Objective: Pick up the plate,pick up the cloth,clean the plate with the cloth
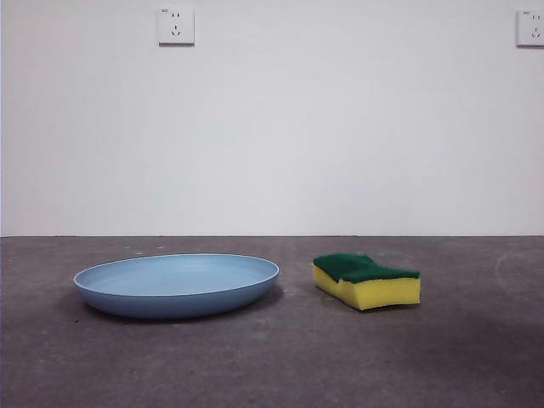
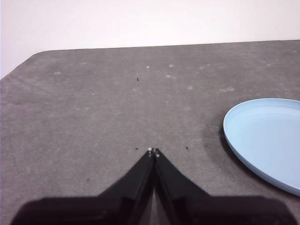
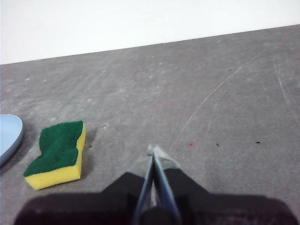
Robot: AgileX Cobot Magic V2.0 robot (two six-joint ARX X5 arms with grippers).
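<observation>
We find the plate (image 1: 176,284) left and the cloth (image 1: 366,281) right on the tabletop (image 1: 272,365), near each other but apart. Each lies off its nearer gripper: left gripper (image 2: 153,151) and right gripper (image 3: 153,150), both clenched, empty.

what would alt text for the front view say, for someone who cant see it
A light-blue plate and a yellow sponge with a green top sit apart on a dark grey table, plate on the picture's left, sponge on its right. Behind them is a white wall with two sockets; no robot arm shows in this view.
</observation>
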